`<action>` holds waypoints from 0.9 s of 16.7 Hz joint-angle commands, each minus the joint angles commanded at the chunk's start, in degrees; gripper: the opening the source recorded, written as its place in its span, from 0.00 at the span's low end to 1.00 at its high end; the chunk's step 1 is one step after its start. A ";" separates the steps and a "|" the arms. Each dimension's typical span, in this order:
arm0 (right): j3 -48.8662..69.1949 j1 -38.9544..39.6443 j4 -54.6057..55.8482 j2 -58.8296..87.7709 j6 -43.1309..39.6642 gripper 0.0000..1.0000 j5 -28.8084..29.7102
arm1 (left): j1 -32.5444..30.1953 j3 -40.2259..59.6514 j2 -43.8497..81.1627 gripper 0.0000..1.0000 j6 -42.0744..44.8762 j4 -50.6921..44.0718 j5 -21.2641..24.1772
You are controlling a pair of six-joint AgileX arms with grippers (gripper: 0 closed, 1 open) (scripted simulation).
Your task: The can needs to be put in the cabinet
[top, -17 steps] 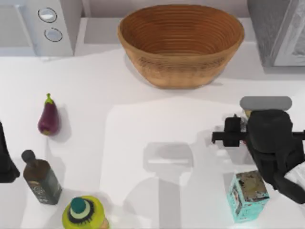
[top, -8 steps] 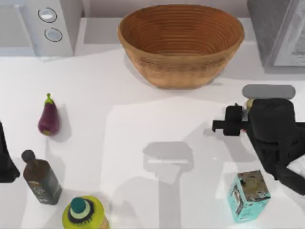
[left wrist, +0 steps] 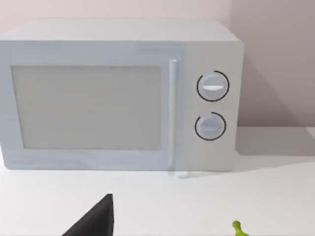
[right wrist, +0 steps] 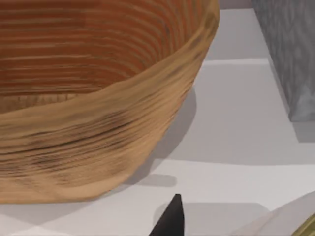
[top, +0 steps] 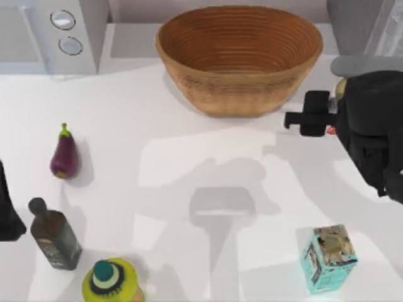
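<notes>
Only a sliver of the can [top: 340, 89] peeks out as a gold and red edge under my right gripper [top: 346, 78], which is shut on it and holds it above the table's right rear, just right of the basket. The can's gold rim [right wrist: 309, 228] sits at the corner of the right wrist view. The grey speckled cabinet [top: 356, 25] stands at the back right corner, directly beyond the gripper; its wall [right wrist: 290, 59] looms close in the right wrist view. My left gripper [top: 6, 211] is parked at the left edge.
A big wicker basket [top: 239, 56] sits at the back centre and a white microwave [top: 56, 34] at the back left. An eggplant [top: 64, 157], a dark bottle [top: 55, 236] and a green-capped bottle [top: 112, 280] stand on the left. A teal carton [top: 327, 258] is front right.
My right gripper has carried the can away from the front right, rising and moving back toward the cabinet. The teal carton and the left arm stayed put.
</notes>
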 joint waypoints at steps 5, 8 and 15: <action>3.84 -0.15 -13.62 -6.93 -0.55 0.00 -0.58 | 0.00 0.00 0.00 1.00 0.00 0.00 0.00; 4.59 -0.37 -16.93 -8.47 -0.74 0.00 -0.79 | 0.00 0.00 0.00 1.00 0.00 0.00 0.00; 3.13 -1.18 -16.86 -10.20 -1.12 0.00 -1.57 | 0.00 0.00 0.00 1.00 0.00 0.00 0.00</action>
